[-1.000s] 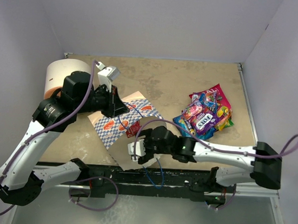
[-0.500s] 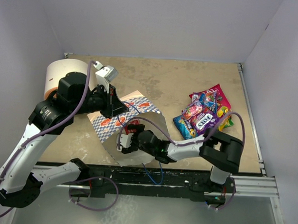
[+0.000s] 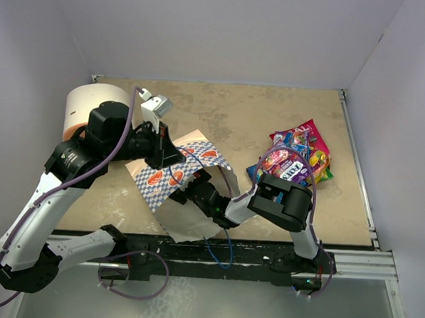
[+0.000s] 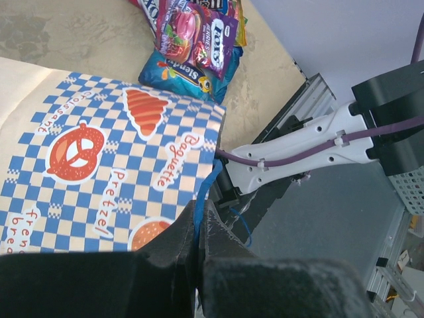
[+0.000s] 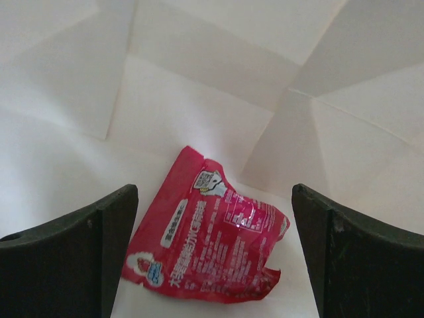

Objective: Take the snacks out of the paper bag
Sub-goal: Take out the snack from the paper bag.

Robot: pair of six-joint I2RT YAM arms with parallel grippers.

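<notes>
**Item: one red packet left in the bag, right arm placed to take it**

Location. The paper bag (image 3: 170,172) lies on its side on the counter (image 3: 257,118), left of centre, with its mouth turned toward the arm bases. A heap of loose snacks (image 3: 294,163) sits well apart on the right side of the counter, already out.

Left end effector (image 4: 199,212). Pressed together on the bag's blue cord handle (image 4: 207,189), pinching it just above the checkered panel. By judgement this holds the mouth open.

Right end effector (image 5: 213,190). Reached inside the bag, with only cream-white paper around it. Its fingers are spread wide and nothing is between them.

Remaining content. One red packet (image 5: 209,248) rests flat on the bag's inner wall. No other packet shows in the wrist view.

Governing relation. The packet lies straight ahead of the right end effector, centred in the gap and touching neither finger. Its long axis appears to run diagonally, and the packet spans nearly the whole gap, so the closing line crosses a wide span. The right arm is the nearer; the left is occupied.
</notes>
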